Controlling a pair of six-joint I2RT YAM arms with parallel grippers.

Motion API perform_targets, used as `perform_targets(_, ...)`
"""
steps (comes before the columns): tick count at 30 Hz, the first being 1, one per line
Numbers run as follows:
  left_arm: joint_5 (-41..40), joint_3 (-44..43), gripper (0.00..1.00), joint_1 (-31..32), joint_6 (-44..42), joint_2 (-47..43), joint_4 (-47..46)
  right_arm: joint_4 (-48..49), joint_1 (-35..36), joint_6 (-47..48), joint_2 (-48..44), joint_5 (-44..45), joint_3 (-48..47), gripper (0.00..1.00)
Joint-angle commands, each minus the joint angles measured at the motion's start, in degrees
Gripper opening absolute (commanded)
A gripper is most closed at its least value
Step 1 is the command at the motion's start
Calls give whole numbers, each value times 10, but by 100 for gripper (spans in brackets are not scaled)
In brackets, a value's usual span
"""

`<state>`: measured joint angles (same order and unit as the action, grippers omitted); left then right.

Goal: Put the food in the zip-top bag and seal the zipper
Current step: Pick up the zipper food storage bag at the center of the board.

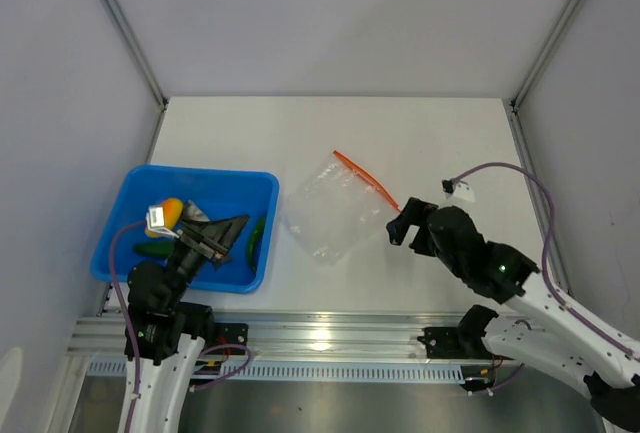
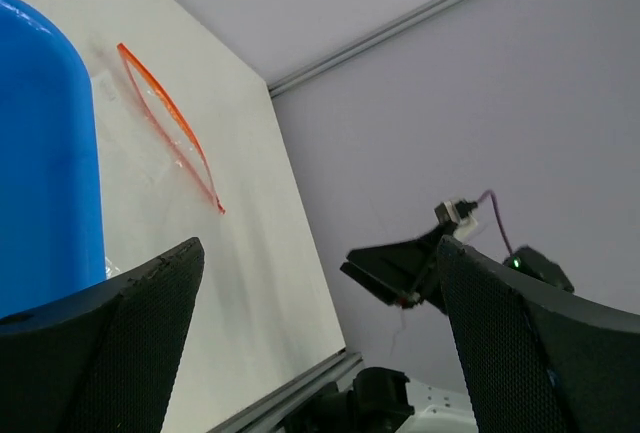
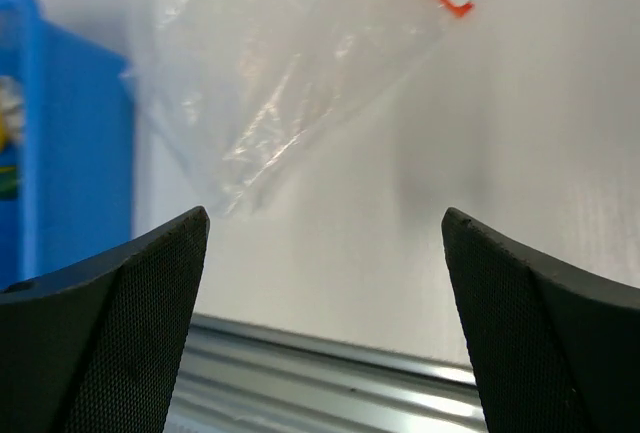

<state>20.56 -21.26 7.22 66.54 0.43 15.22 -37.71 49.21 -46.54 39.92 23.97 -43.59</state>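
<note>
Top external is showing me spreading both claws wide, gripping nothing: my left gripper is hovering over the blue tray, my right gripper beside the zip-top bag.

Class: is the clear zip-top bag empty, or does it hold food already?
Empty. The zip-top bag lies flat and see-through on the table; the food sits in the blue tray.
</note>
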Motion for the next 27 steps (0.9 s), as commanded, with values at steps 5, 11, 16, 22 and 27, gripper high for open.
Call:
perform_targets(5, 37, -32, 99, 1, -53, -117, 91, 157, -215, 154, 172, -194, -42, 99)
perform_targets(11, 52, -28, 99, 11, -48, -134, 137, 262, -352, 210, 379, -420, -135, 99)
perform_targets(16, 57, -49, 100, 20, -103, -126, 158, 280, -372, 254, 547, -526, -271, 99)
perform_targets(22, 28, -66, 92, 31, -149, -114, 218, 294, -378, 277, 709, -596, -369, 89)
perform_targets(27, -12, -90, 90, 38, -202, -98, 277, 321, -375, 289, 778, -656, -380, 79)
